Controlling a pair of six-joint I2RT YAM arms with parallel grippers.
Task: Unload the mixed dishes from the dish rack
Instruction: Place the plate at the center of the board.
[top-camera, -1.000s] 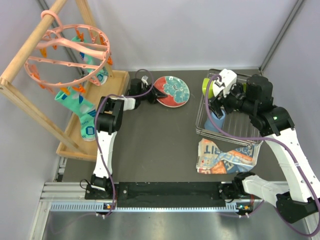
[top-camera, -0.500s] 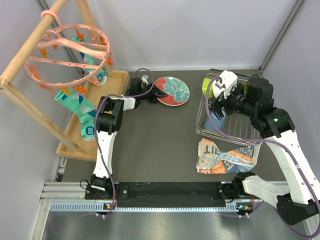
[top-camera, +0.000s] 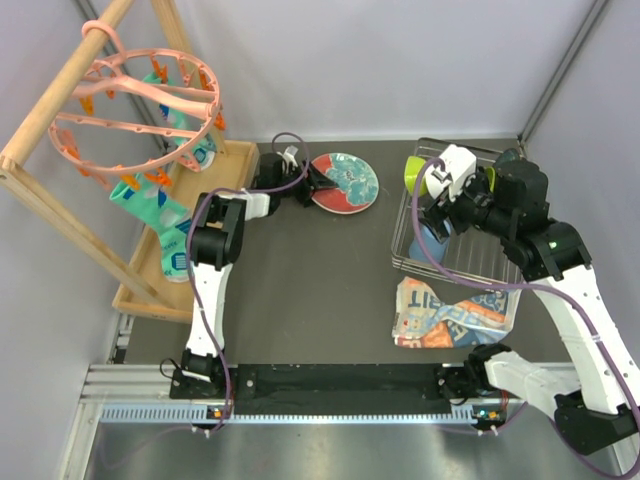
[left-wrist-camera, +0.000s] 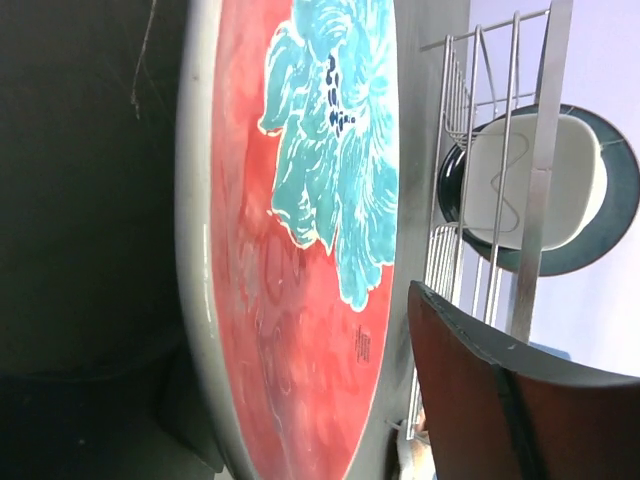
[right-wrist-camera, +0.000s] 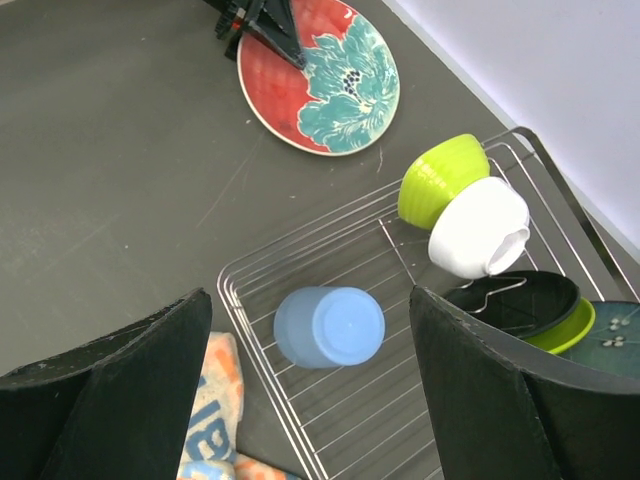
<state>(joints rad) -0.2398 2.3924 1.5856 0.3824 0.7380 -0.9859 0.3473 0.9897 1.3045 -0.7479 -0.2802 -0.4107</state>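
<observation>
Right pincer (right-wrist-camera: 310, 298) hangs over the dish rack (right-wrist-camera: 350, 415) with its fingers spread wide and nothing between them. The light blue cup (right-wrist-camera: 328, 327) sits directly below the gap, its flat base turned up toward the wrist camera. That spread looks chosen to straddle the cup's round body, so I judge the cup to be the piece it is lining up on. The cup sits alone on the near-left wires, apart from the other dishes, which should let the fingers come down beside it without knocking anything.

Along the rack's far side, the lime-green bowl (right-wrist-camera: 440, 178) and the small white bowl (right-wrist-camera: 478, 228) lie tipped on their sides and touch each other, much as dishes are left to drain. Further right, a black bowl rests in a lime-green dish (right-wrist-camera: 570, 325), so the upper one would probably have to come out first.

Left pincer (top-camera: 312, 186) is at the rim of the red flowered plate (top-camera: 348, 183), on the side nearest its own arm. The plate lies face up on the counter (right-wrist-camera: 120, 180), well to the left of the rack, which reads as the set-down area. One finger shows just above the plate's face in the left wrist view. The pincer is opening and no longer grips the rim.

The printed packet (top-camera: 455, 312) lies on the counter just in front of the rack.
</observation>
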